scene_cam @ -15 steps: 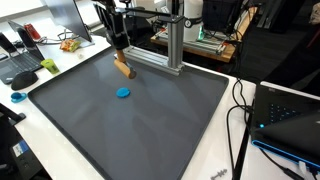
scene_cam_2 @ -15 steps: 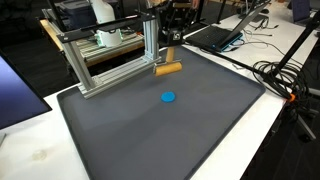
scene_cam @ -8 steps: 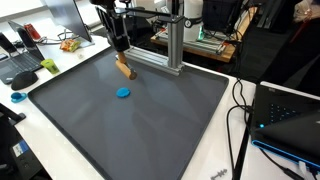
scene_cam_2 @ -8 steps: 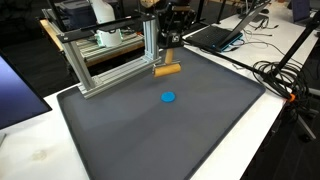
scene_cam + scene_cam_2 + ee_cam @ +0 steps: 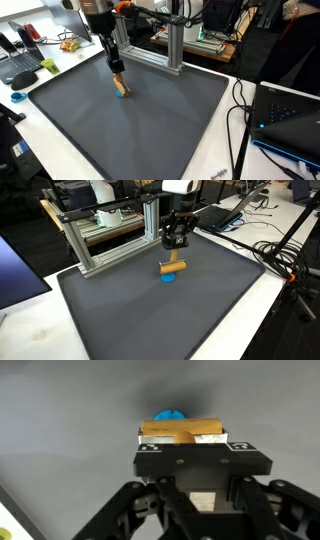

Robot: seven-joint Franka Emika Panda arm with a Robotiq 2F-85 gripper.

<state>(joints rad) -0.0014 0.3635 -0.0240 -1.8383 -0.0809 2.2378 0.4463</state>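
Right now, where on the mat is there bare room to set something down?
The mat is bare round the pincer, its wooden roller and the blue disc beneath, out to the near and side edges. Crowded only by the aluminium frame.

No legible text, seemingly

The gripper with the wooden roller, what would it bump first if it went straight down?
Probably the blue disc, just under the wooden roller that the gripper holds; whether they already touch is unclear.
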